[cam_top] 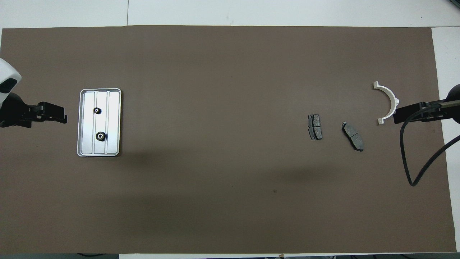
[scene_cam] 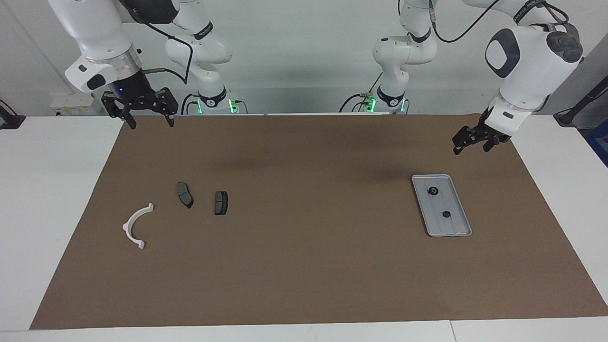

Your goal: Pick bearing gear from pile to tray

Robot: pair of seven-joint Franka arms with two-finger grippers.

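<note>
Here, two toothed black gears (scene_cam: pixel 433 191) on ribbed metal tray (scene_cam: pixel 456 230); both tools spread, empty.

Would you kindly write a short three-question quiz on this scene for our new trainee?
1. How many small black gears lie in the tray?
2. True or false: the left gripper holds a gear.
3. Which part lies nearest the right arm's end of the table: A) white half-ring bracket, B) a brake-pad plate, C) the tray?

Key: 1. Two. 2. False; it is open and empty, as is the right gripper. 3. A.
</note>
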